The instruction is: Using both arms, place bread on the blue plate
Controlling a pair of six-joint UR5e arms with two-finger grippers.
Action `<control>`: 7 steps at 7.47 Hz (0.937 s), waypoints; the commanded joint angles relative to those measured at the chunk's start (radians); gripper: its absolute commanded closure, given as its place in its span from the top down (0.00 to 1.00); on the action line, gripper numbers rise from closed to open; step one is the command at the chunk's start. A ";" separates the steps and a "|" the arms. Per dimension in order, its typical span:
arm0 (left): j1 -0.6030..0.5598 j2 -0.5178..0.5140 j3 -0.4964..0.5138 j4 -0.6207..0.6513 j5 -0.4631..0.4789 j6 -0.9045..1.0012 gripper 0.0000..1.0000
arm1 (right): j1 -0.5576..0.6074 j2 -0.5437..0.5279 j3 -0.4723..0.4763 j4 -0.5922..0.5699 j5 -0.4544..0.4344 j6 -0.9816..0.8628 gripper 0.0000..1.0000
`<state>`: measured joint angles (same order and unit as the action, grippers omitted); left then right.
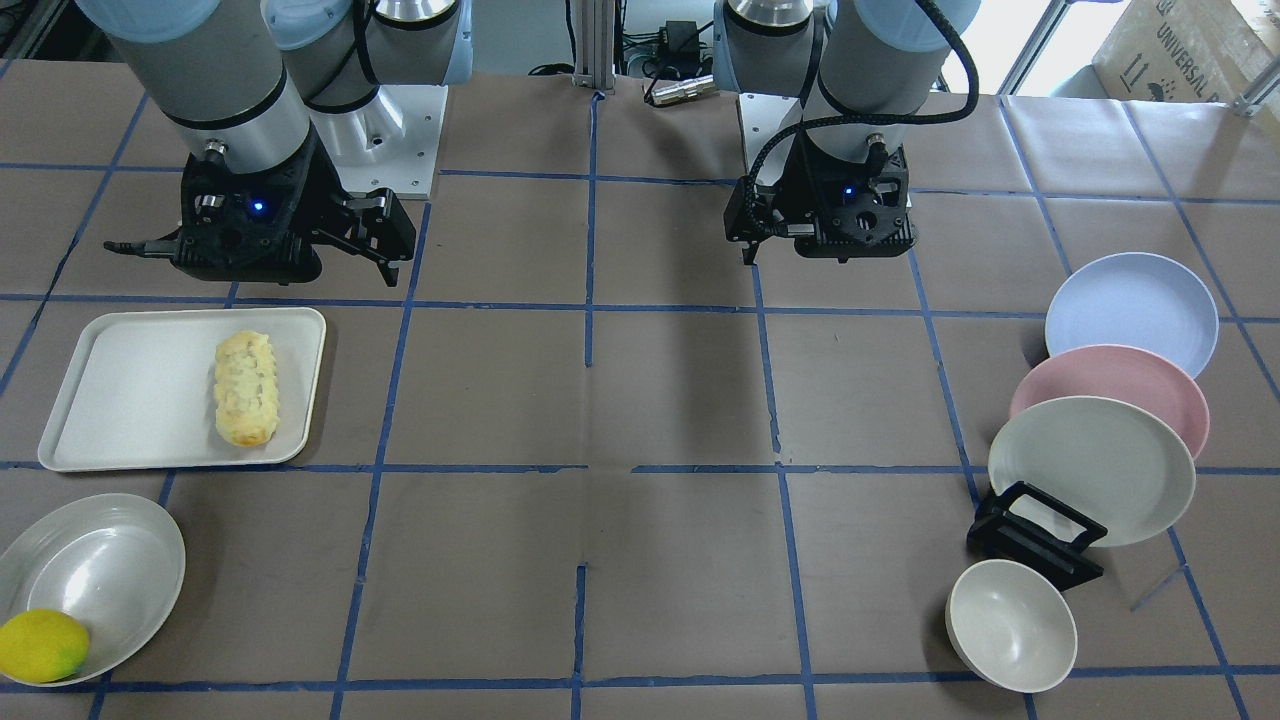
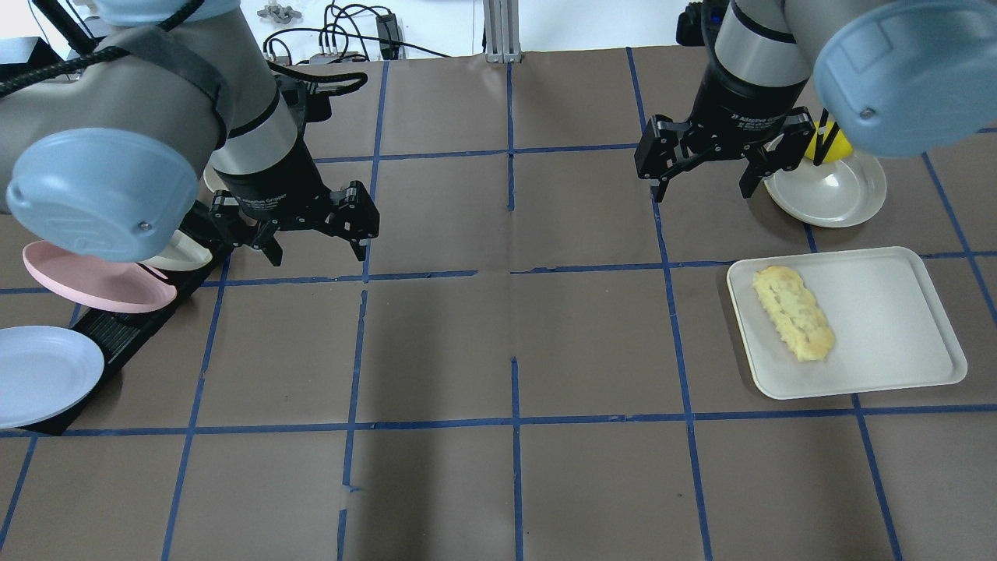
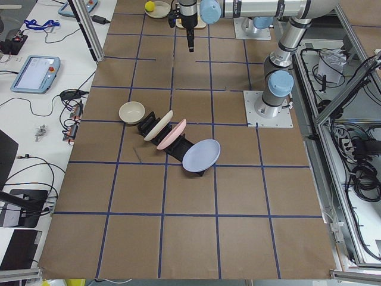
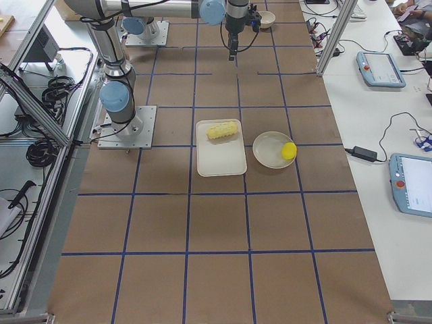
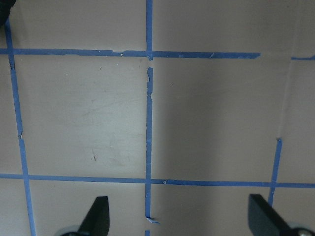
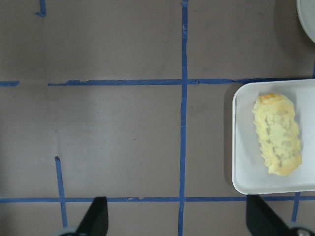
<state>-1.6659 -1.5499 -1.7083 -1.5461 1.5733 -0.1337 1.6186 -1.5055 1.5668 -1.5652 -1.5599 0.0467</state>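
On the right-side tray [image 2: 896, 327], you find the bread [image 2: 793, 313] close to the wide-open, empty right gripper [image 2: 702, 187], long axis pointing away from the robot; the blue plate [image 2: 39, 374] leans near the equally open, empty left gripper [image 2: 318, 253].

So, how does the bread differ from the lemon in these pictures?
The bread is long with a bumpy top; the lemon is round and smooth. The bread is pale yellow, the lemon brighter. The bread lies on a rectangular tray; the lemon sits at the edge of a round plate. Both are yellowish, on pale dishes.
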 commanded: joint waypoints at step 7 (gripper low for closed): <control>0.087 0.010 0.027 -0.006 0.011 0.095 1.00 | 0.003 -0.006 -0.001 0.001 0.004 0.010 1.00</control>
<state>-1.6069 -1.5506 -1.6858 -1.5511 1.5855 -0.0607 1.6214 -1.5140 1.5656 -1.5621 -1.5560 0.0556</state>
